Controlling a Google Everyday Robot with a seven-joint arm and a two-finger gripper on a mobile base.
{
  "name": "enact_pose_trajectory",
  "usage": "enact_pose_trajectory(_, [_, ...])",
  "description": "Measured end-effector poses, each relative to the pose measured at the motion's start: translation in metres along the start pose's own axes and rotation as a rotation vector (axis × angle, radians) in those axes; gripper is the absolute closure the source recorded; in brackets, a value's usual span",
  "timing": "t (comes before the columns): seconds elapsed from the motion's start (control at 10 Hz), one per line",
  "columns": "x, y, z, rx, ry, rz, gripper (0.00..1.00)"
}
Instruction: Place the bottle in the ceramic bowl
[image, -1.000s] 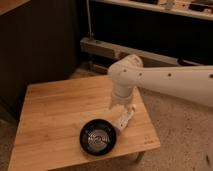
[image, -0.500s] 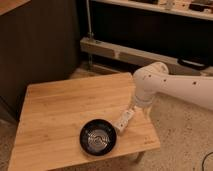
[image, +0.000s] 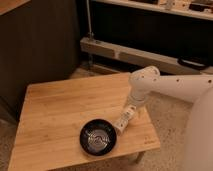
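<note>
reaches in from the right with the arm (image: 170, 85), bends sharply at the elbow, slopes down-left to the table (image: 60, 110). ends in the gripper (image: 130, 110), low at the upper end of the bottle (image: 121, 123), jaws spread, unclenched. leaves the bottle lying flat just right of the ceramic bowl (image: 83, 136).

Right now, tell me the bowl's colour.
Glossy black ceramic bowl, shiny inside, clearest in the camera view; the claw hangs beside it, by the bottle.

Bottle (image: 123, 120): slim, white, lying diagonally at lower centre-right, gripper (image: 132, 107) at its upper end. Ceramic bowl (image: 85, 140): glossy black, upright, just left of it.
</note>
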Motion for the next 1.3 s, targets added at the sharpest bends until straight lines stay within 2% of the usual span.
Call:
enact_pose_trajectory(0.3, [0.004, 0.009, 0.021, -0.012, 0.022, 0.014, 0.35])
enact_pose_trajectory(0.7, [0.007, 0.018, 0.038, -0.026, 0.042, 0.014, 0.35])
enact_pose_trajectory(1.3, [0.012, 0.024, 0.065, -0.036, 0.096, 0.018, 0.35])
